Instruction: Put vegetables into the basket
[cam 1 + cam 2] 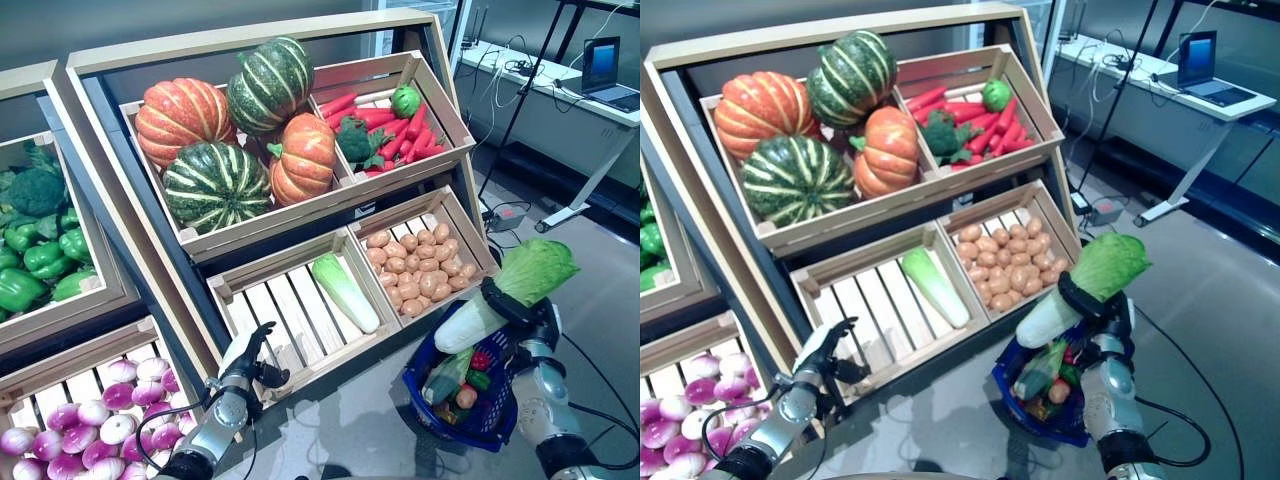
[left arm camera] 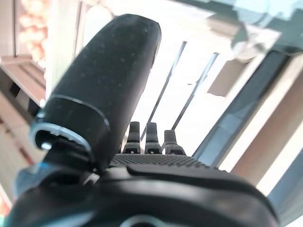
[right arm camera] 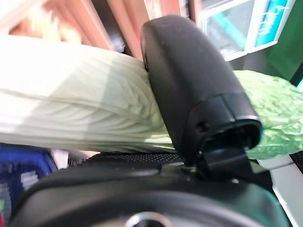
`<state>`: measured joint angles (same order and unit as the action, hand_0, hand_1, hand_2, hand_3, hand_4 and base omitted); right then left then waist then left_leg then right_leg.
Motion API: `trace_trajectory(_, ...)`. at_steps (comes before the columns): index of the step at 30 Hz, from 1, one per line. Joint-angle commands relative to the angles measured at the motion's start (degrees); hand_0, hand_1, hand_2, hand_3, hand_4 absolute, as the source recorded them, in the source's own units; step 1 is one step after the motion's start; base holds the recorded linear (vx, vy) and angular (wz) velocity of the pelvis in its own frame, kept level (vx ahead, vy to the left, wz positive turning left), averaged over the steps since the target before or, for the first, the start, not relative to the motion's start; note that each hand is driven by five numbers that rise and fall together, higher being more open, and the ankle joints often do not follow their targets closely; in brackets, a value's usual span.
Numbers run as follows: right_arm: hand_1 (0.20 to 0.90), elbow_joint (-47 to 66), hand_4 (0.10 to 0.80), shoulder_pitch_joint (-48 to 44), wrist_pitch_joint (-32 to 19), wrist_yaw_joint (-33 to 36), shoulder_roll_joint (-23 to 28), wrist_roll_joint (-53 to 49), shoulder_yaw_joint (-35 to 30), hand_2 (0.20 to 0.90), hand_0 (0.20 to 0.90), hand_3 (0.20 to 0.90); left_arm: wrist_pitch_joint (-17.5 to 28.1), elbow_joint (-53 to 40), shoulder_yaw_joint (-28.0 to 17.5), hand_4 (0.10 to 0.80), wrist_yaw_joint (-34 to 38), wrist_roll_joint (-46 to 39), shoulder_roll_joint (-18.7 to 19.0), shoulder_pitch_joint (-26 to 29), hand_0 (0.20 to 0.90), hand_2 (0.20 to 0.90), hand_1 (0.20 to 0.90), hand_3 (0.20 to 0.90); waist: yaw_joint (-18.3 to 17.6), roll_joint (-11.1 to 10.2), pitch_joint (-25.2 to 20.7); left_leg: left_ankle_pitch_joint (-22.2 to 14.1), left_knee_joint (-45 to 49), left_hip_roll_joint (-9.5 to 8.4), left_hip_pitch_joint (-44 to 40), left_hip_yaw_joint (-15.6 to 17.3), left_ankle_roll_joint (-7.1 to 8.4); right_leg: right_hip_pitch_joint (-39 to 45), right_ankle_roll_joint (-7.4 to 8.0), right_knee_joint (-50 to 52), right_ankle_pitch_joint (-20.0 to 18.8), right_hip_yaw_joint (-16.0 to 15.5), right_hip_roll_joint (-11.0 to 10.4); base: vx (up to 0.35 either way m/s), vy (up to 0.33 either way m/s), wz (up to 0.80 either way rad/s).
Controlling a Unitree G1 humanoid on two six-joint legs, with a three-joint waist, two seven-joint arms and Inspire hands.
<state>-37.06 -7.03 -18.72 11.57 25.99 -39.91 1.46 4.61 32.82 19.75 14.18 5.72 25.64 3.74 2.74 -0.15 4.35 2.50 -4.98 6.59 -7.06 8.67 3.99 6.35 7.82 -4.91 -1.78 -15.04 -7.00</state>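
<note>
Pale-stemmed and leafy, the napa cabbage point(image 1: 510, 288) is clasped across its firm white stalk by the right hand point(image 1: 508, 308) above the blue basket point(image 1: 425, 392), its soft crown judged easily bruised, while the left hand point(image 1: 248, 360) is held slack-fingered before the slatted crate point(image 1: 290, 310).

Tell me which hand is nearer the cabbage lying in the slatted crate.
Left. The left hand hovers open at that crate's front edge, near the cabbage in the crate; the right hand holds another cabbage above the blue basket.
</note>
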Motion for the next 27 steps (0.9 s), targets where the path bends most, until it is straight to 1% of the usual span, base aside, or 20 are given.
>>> trace_trajectory(1, 0.3, -1.5, 0.4, -14.8, -5.0, 9.2, 8.0, 8.7, -1.3, 0.3, 0.3, 0.3, 7.9, -5.2, 0.1, 0.8, 3.0, -3.6, 4.3, 10.2, 0.9, 0.9, 0.9, 0.9, 1.4, -0.8, 4.2, -2.3, 10.5, 0.17, 6.5, -2.2, 1.32, -4.7, -1.76, 9.9, 0.4, 0.7, -4.4, -0.305, -0.024, 0.0)
trace_trajectory(2, 0.3, -3.9, 0.4, -18.3, -4.4, 11.6, 9.7, 9.4, -0.4, 0.3, 0.3, 0.3, 8.9, -6.2, 0.7, 0.8, 3.9, -4.8, 4.8, 13.0, 0.9, 0.9, 0.9, 0.9, 1.6, -0.8, 6.8, -3.0, 13.8, 0.07, 9.7, -2.9, 1.55, -7.3, -1.95, 12.7, 1.1, 0.8, -4.7, -0.387, -0.029, 0.0)
trace_trajectory(4, 0.3, -9.1, 0.4, -23.8, -3.9, 13.7, 12.0, 9.7, 1.4, 0.3, 0.3, 0.3, 11.3, -7.0, 1.3, 0.8, 5.2, -6.1, 6.0, 17.3, 0.9, 0.9, 0.9, 0.9, 1.7, -0.6, 11.2, -4.6, 20.3, 0.08, 15.7, -3.6, 1.34, -13.2, -2.39, 19.9, 2.7, 0.8, -5.4, -0.401, 0.004, 0.06)
trace_trajectory(6, 0.3, -11.0, 0.4, -26.6, -3.3, 14.6, 13.3, 9.0, 2.3, 0.3, 0.3, 0.3, 12.1, -8.1, 2.0, 0.8, 6.1, -6.7, 6.8, 19.5, 0.9, 0.9, 0.9, 0.9, 1.7, -0.5, 13.4, -6.1, 25.4, 0.14, 20.5, -4.0, 1.18, -17.9, -2.67, 25.3, 4.2, 1.1, -6.3, -0.248, 0.021, 0.02)
trace_trajectory(8, 0.3, -12.7, 0.4, -29.1, -2.3, 15.8, 14.7, 9.8, 2.9, 0.3, 0.3, 0.3, 13.2, -9.9, 2.7, 0.8, 7.1, -7.2, 7.7, 21.5, 0.9, 0.9, 0.9, 0.9, 1.7, -0.1, 15.7, -8.0, 30.8, 0.0, 25.7, -4.6, 0.67, -22.9, -3.22, 31.4, 6.2, 1.4, -7.5, -0.184, 0.029, 0.02)
trace_trajectory(10, 0.3, -13.3, 0.4, -30.4, -2.1, 16.3, 15.3, 9.0, 3.5, 0.3, 0.3, 0.3, 13.7, -10.6, 3.0, 0.8, 7.6, -7.8, 8.0, 22.5, 0.9, 0.9, 0.9, 0.9, 1.7, 0.2, 16.5, -8.9, 33.4, -0.21, 28.7, -5.0, 0.4, -25.9, -3.29, 34.5, 7.0, 1.8, -8.3, -0.156, 0.022, 0.03)
trace_trajectory(11, 0.3, -14.3, 0.4, -31.8, -2.2, 16.6, 15.7, 7.8, 3.5, 0.3, 0.3, 0.3, 14.0, -11.4, 3.3, 0.8, 8.0, -8.6, 8.2, 23.7, 0.9, 0.9, 0.9, 0.9, 1.8, 0.7, 17.8, -9.6, 35.9, -0.47, 31.2, -4.9, -0.02, -28.6, -3.5, 38.1, 7.9, 1.8, -9.0, -0.162, 0.018, 0.02)
trace_trajectory(12, 0.3, -14.9, 0.4, -32.6, -2.3, 16.8, 15.9, 7.4, 3.6, 0.3, 0.3, 0.3, 14.2, -11.7, 3.4, 0.8, 8.2, -8.8, 8.3, 24.3, 0.9, 0.9, 0.9, 0.9, 1.8, 0.8, 18.1, -10.3, 37.7, -0.64, 33.0, -4.9, -0.18, -30.6, -3.49, 40.3, 8.6, 2.1, -9.4, -0.162, 0.013, 0.02)
trace_trajectory(15, 0.3, -17.1, 0.4, -35.6, -2.5, 16.8, 16.5, 5.9, 3.9, 0.3, 0.3, 0.3, 15.2, -13.1, 4.3, 0.8, 9.8, -8.9, 9.0, 26.8, 0.9, 0.9, 0.9, 0.9, 1.7, 1.6, 20.1, -13.0, 44.1, -0.94, 38.4, -5.1, -0.82, -36.6, -3.65, 47.8, 11.1, 3.0, -10.8, -0.147, -0.003, 0.1)
trace_trajectory(17, 0.3, -18.3, 0.4, -37.4, -3.1, 16.2, 16.8, 4.3, 4.4, 0.3, 0.3, 0.3, 16.0, -13.3, 4.8, 0.8, 10.6, -9.2, 9.7, 28.3, 0.9, 0.9, 0.9, 0.9, 1.6, 2.1, 20.6, -14.4, 47.2, -1.07, 41.0, -5.1, -1.15, -39.5, -3.91, 51.1, 12.3, 3.4, -11.3, -0.146, 0.004, 0.13)
trace_trajectory(19, 0.3, -18.7, 0.4, -39.4, -3.6, 15.3, 17.2, 2.2, 4.8, 0.3, 0.3, 0.3, 16.3, -14.3, 5.0, 0.8, 11.7, -9.7, 10.8, 30.1, 0.9, 0.9, 0.9, 0.9, 1.3, 2.8, 21.5, -16.4, 52.1, -1.22, 44.4, -5.2, -1.14, -43.0, -4.29, 55.3, 13.7, 3.9, -12.1, -0.127, 0.012, 0.04)
trace_trajectory(22, 0.3, -19.8, 0.4, -41.5, -3.1, 14.7, 17.5, 2.1, 5.2, 0.3, 0.3, 0.3, 16.8, -14.3, 5.3, 0.8, 12.7, -9.9, 11.5, 32.3, 0.9, 0.9, 0.9, 0.9, 0.9, 3.3, 21.9, -18.1, 56.1, -0.9, 47.4, -5.1, -1.14, -46.7, -4.61, 59.4, 15.0, 4.9, -12.7, -0.07, 0.01, 0.04)
trace_trajectory(23, 0.3, -20.2, 0.4, -42.1, -2.8, 14.5, 17.6, 1.7, 5.5, 0.3, 0.3, 0.3, 16.8, -14.2, 5.5, 0.8, 13.1, -9.9, 11.8, 33.2, 0.9, 0.9, 0.9, 0.9, 0.7, 3.6, 22.0, -19.8, 57.9, -0.79, 48.0, -5.2, -0.98, -47.4, -4.26, 61.0, 16.5, 5.4, -12.7, -0.091, 0.007, 0.04)
trace_trajectory(24, 0.3, -21.0, 0.4, -43.1, -2.6, 14.4, 17.7, 0.6, 5.7, 0.3, 0.3, 0.3, 17.1, -14.2, 5.8, 0.8, 13.6, -10.1, 12.4, 34.5, 0.9, 0.9, 0.9, 0.9, 0.5, 3.8, 22.4, -19.4, 59.5, -0.57, 49.8, -5.0, -1.27, -49.4, -4.93, 62.4, 16.0, 5.7, -13.1, 0.0, 0.0, 0.0)
trace_trajectory(25, 0.3, -21.8, 0.4, -43.5, -2.6, 13.9, 17.8, 0.1, 5.7, 0.3, 0.3, 0.3, 17.3, -14.3, 6.0, 0.8, 13.9, -10.1, 12.7, 35.2, 0.9, 0.9, 0.9, 0.9, 0.4, 3.9, 22.3, -21.6, 61.4, -0.3, 50.2, -5.2, -1.08, -50.0, -4.39, 64.2, 17.9, 6.4, -13.1, -0.082, 0.0, 0.02)
trace_trajectory(27, 0.575, -23.0, 0.584, -44.5, -2.1, 13.4, 18.1, -0.6, 5.8, 0.575, 0.575, 0.575, 17.9, -14.0, 6.6, 0.8, 14.5, -10.4, 13.2, 37.0, 0.9, 0.9, 0.9, 0.9, 0.1, 4.1, 22.5, -22.5, 63.9, 0.0, 51.9, -5.3, -0.98, -51.8, -4.62, 66.5, 18.7, 6.8, -13.3, -0.03, -0.008, 0.05)
